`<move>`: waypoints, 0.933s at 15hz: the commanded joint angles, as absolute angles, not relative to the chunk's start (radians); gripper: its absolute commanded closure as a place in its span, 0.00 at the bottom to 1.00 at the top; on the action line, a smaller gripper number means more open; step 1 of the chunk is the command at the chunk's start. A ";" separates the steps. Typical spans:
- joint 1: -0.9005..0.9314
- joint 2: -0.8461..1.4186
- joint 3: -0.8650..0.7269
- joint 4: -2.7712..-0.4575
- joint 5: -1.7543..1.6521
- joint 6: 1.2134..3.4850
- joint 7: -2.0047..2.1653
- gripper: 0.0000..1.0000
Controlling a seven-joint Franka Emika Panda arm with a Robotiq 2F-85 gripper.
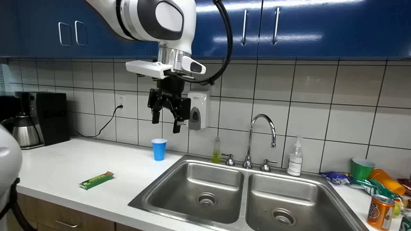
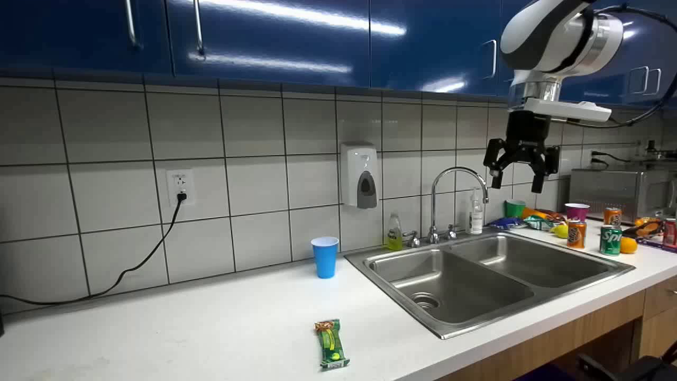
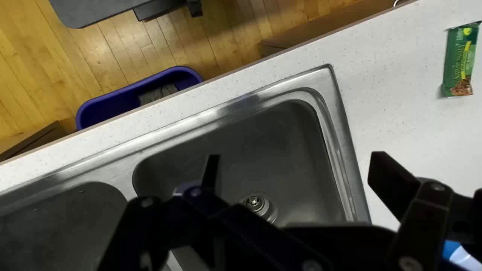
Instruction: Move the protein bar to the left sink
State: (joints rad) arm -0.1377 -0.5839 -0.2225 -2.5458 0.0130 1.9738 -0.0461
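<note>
- Green and glossy, the protein bar [image 2: 331,344] lies flat on the white desk [image 2: 185,338], near the left sink [image 1: 192,189] but outside it, and apart from the blue cup [image 2: 325,257].
- Black claw [image 1: 166,122] hangs high above the sink area, its two fingers [image 1: 176,126] spread apart with nothing between them.
- Handling, as a judgement: the bar looks light and fairly stiff; its wrapper [image 3: 461,60] is probably slippery, and the filling may crumble under a hard squeeze.
- Where to hold: best across the narrow width, at the middle, with the fingers brought low beside the bar; the thin, flat ends would likely fold or slip.
- Writing: in the wrist view, the wrapper appears to read "Nature Valley".
- A green can [image 2: 610,241], in an exterior view, shows "Spr", probably Sprite. Print on the pump bottle [image 1: 295,160] is too small to read.
</note>
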 commanded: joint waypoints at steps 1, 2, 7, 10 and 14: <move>-0.154 -0.581 -0.208 -2.544 0.022 1.972 -0.054 0.00; -0.154 -0.581 -0.208 -2.544 0.022 1.972 -0.054 0.00; -0.154 -0.580 -0.208 -2.544 0.022 1.972 -0.054 0.00; -0.142 -0.573 -0.186 -2.561 0.029 1.990 -0.032 0.00; -0.104 -0.557 -0.118 -2.616 0.057 2.035 0.016 0.00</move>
